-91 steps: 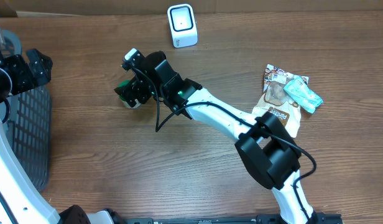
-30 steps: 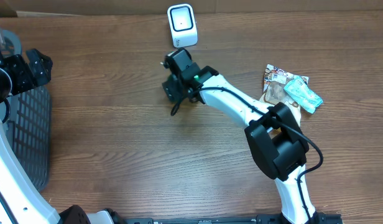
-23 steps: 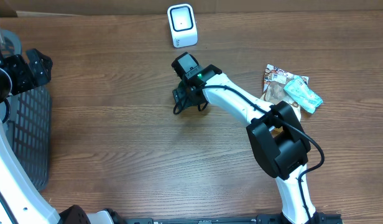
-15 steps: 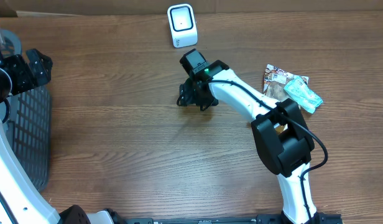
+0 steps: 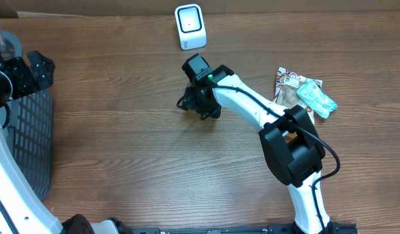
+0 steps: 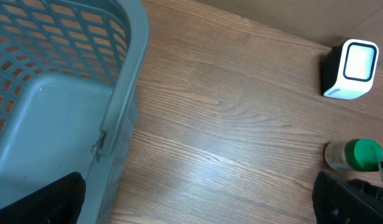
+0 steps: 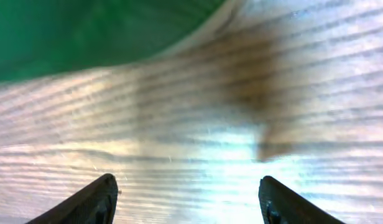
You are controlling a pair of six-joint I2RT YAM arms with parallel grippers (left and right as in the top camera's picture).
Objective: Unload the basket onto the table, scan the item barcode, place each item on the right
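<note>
**Overhead.** The right gripper (image 5: 195, 103) is seen just below the white scanner (image 5: 190, 26), its arm stretched across the wooden table (image 5: 122, 162). Three seconds ago it was placed farther left, over the green-capped item (image 6: 355, 154). It has since been carried to the right and lowered below the scanner, and in the last half second it has been drawn slightly back to the left. The item itself is hidden under the gripper in this view. The snack packet (image 5: 287, 107) and the teal packet (image 5: 317, 97) at the right edge are unchanged, as are the left arm (image 5: 18, 75) and the grey basket (image 5: 25, 136).

**Left wrist.** The left gripper (image 6: 201, 202) is held wide open, with its dark fingers (image 6: 55, 199) in the lower corners and nothing between them. The basket wall fills the left side. The item is seen on the table near the scanner, close below it; whether it stands or lies cannot be told.

**Right wrist.** The fingertips (image 7: 76, 202) are spread well apart, and only blurred wood is shown between them. The green of the item is seen at the top edge, beyond the tips and not gripped.
</note>
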